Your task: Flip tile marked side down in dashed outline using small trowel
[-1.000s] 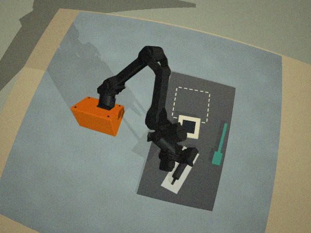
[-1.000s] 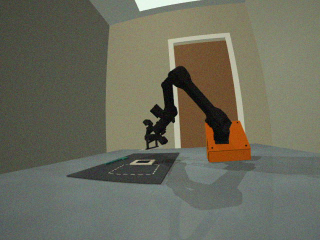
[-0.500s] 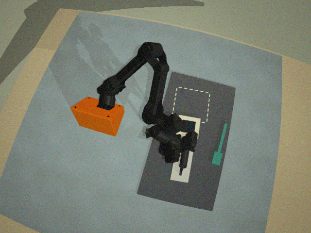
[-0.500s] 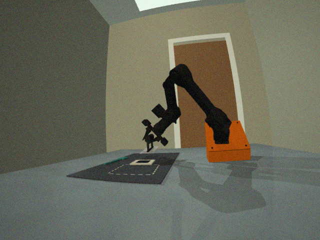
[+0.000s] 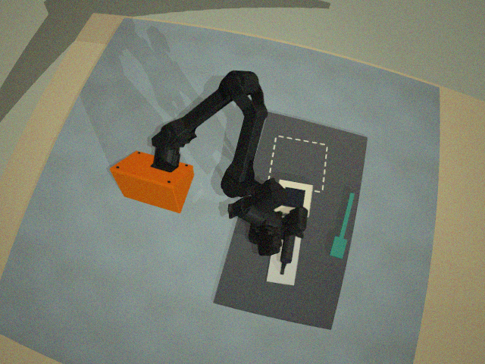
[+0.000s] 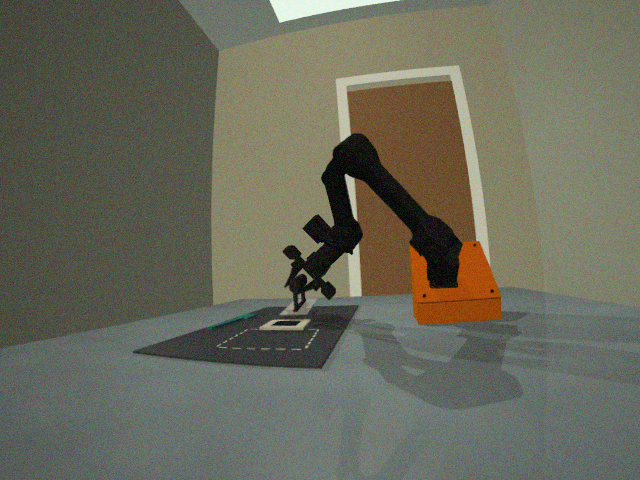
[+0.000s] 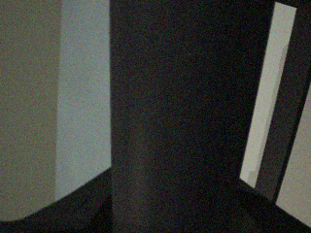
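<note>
The trowel has a pale flat blade (image 5: pixel 280 277) (image 6: pixel 285 311) and a raised black handle (image 5: pixel 286 249) (image 7: pixel 180 97). My gripper (image 5: pixel 287 227) (image 6: pixel 299 281) (image 7: pixel 171 167) is shut on the handle. The blade lies low over the mat, in line with the tile; whether it touches the mat is unclear. The tile (image 5: pixel 308 196) (image 6: pixel 266 326) is cream-rimmed, flat, with its dark square mark facing up. Its far edge meets the near side of the dashed outline (image 5: pixel 324 168) (image 6: pixel 263 348); most of it is outside. The arm hides the tile's near edge and any gap to the blade.
The dark mat (image 5: pixel 313 309) (image 6: pixel 175 348) lies on the blue-grey table (image 5: pixel 148 274) (image 6: pixel 206 413). A teal spatula-like tool (image 5: pixel 338 246) (image 6: pixel 227 322) lies along the mat's side. The orange base (image 5: pixel 152 192) (image 6: pixel 460 312) carries the arm.
</note>
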